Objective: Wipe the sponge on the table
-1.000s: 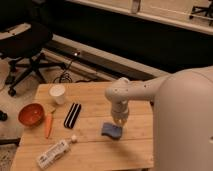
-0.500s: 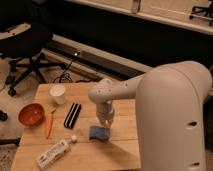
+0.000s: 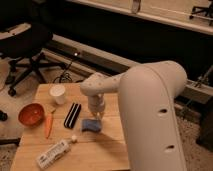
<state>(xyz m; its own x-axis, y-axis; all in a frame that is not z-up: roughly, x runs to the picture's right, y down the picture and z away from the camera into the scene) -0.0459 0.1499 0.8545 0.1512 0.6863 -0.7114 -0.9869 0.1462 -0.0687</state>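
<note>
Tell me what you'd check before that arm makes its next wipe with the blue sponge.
1. Gripper shut on the sponge: ok.
2. Sponge lying flat on the table: ok.
3. Room toward the black block: not ok, it lies close beside the sponge.
4. White tube apart from the sponge: ok.
5. Bare wood on the sponge's side away from the block: ok.
6. How hard it presses down: cannot tell.

The arm [image 3: 150, 115] is a fat, smooth shell of off-white plastic, rounded like a thick tube, with a few small dark holes dotted along its side. It narrows through a bulbous joint [image 3: 95, 86] of the same pale colour. The gripper [image 3: 96, 116] at its end is small and pale, fingers pinched together, low over the table [image 3: 107, 147].
</note>
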